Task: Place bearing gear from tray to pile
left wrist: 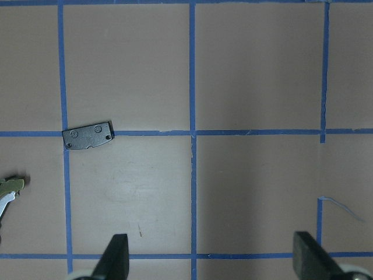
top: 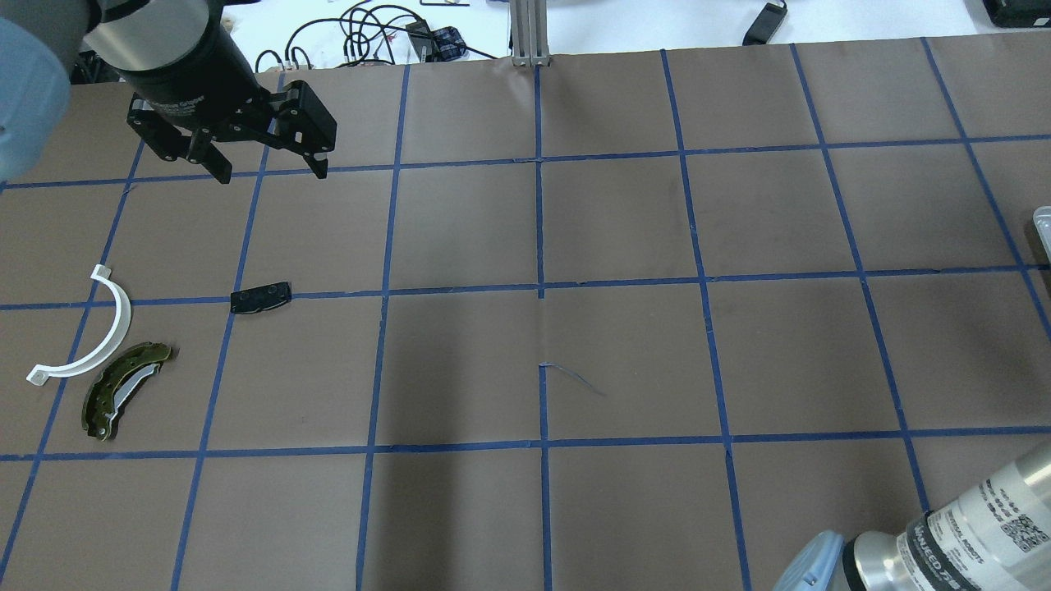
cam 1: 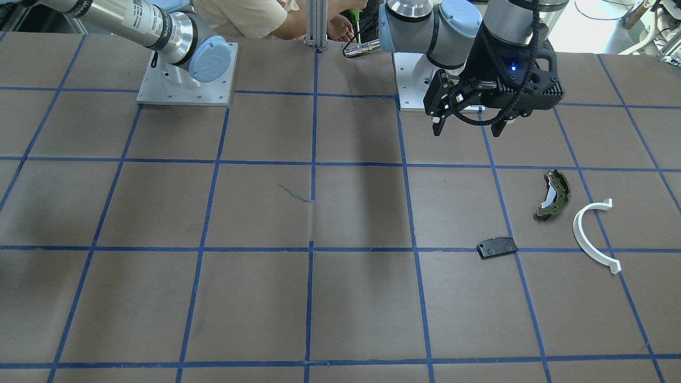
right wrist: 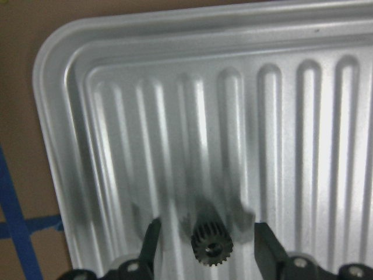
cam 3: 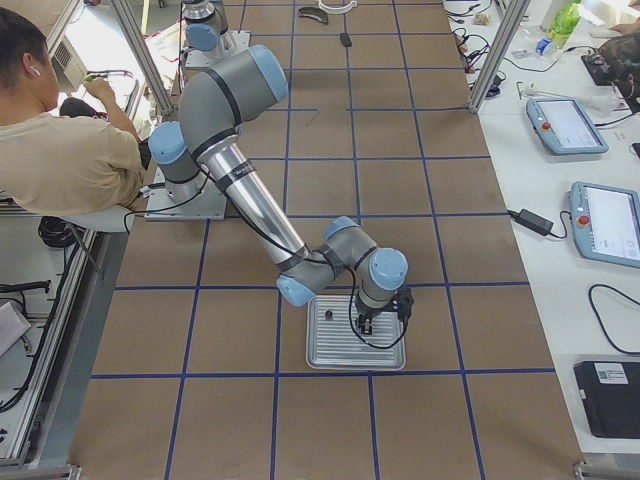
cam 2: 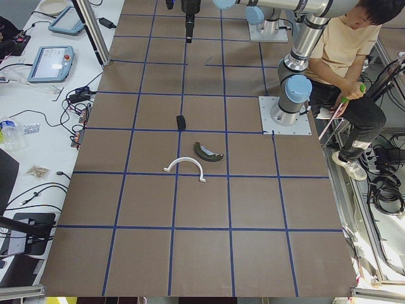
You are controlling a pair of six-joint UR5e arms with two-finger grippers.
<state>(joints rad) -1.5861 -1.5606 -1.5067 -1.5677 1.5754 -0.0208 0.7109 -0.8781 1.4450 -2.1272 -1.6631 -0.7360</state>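
Tray edges matter most on my right side. The ribbed metal tray (right wrist: 49, 116) shows one rounded corner and its raised rim at the upper left of the right wrist view, with brown table beyond it. The bearing gear (right wrist: 212, 248) sits on the tray floor, well inward of that rim and seen end-on with its teeth showing all round. My right gripper (right wrist: 207, 233) hangs over it, spread wide, with one finger on each side of the gear and a gap on both sides. It has hold of nothing.

My left gripper (top: 271, 174) hangs above the other end of the table, its fingers far apart with nothing between them. The pile lies on the table about midway between the robot's base and the far edge. The black brake pad (top: 260, 297) sits at a blue tape line, nearest the gripper and apart from the rest. The olive-green brake shoe (top: 123, 390) and the white semicircular arc (top: 125, 316) lie just beside each other with a narrow gap, closer to the table's left edge.

Tray and pile are well apart, at opposite ends of the table (top: 624, 353), with brown paper and a grid of blue tape lines between them. An aluminium post (top: 530, 33) stands at the middle of the far edge. A person in a beige shirt (cam 3: 60, 150) sits by the arm bases, and a white bench with teach pendants (cam 3: 600, 220) runs along the far side.
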